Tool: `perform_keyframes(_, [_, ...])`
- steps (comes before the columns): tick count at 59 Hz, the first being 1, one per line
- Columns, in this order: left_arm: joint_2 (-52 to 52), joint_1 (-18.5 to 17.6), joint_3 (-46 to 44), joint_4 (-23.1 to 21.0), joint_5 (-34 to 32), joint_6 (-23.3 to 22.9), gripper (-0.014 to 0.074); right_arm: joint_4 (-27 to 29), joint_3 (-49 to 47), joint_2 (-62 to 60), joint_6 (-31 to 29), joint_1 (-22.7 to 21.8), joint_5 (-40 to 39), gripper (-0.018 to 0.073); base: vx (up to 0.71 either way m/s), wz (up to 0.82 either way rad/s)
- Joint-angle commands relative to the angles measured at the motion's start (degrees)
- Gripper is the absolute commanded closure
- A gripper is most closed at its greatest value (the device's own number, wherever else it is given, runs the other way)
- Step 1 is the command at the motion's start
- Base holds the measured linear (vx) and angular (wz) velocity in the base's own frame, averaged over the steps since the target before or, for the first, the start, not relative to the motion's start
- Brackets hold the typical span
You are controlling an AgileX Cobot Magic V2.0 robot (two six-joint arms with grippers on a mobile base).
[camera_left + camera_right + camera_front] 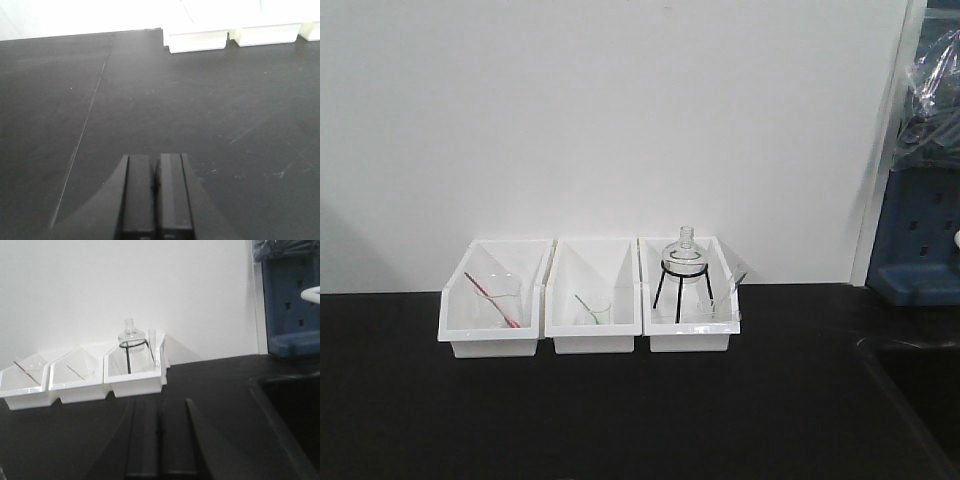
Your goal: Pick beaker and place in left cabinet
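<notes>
- Matte black bench top point(620, 420), lightly scuffed.
- Three glossy white open-front plastic bins point(592, 343) in a row at the wall.
- Round glass flask on black wire tripod point(684, 262) in the right bin.
- Your clear glass beaker point(500, 297) stands in the left bin with a red rod in it, walled on both sides.
- Left gripper point(155, 157) and right gripper point(159, 402): flat black fingers pressed together, nothing between.

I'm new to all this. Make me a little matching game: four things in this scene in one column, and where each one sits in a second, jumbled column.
Things:
1. red rod
2. green rod
3. round flask
4. blue panel with holes

Places:
A. right bin
B. far right, beyond the bins
C. left bin
D. middle bin

Pairs: 1-C, 2-D, 3-A, 4-B.
</notes>
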Motion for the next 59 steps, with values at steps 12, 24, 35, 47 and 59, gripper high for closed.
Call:
perform_keyframes(12, [-0.56, -0.31, -0.89, 0.19, -4.29, -0.23, 0.0593, -8.31, -14.68, 9.37, -1.34, -0.22, -7.99, 0.0565, 0.00, 0.00])
perform_keyframes(24, [-0.56, -0.31, -0.89, 0.19, -4.29, -0.23, 0.0593, -11.16, -27.43, 30.91, -1.34, -0.22, -12.15, 0.0565, 0.00, 0.00])
perform_keyframes(35, [-0.56, -0.31, -0.89, 0.19, -4.29, -0.23, 0.0593, -10.93, -31.17, 43.38, -1.28, -0.22, -14.16, 0.0565, 0.00, 0.00])
perform_keyframes(47, [-0.56, -0.31, -0.89, 0.19, -4.29, -0.23, 0.0593, -10.88, -31.17, 49.03, -0.42, -0.22, -17.54, 0.0554, 0.00, 0.00])
perform_keyframes(59, [-0.56, -0.31, -0.89, 0.19, -4.29, -0.23, 0.0593, -10.88, -31.17, 50.19, -0.05, -0.22, -19.33, 0.0424, 0.00, 0.00])
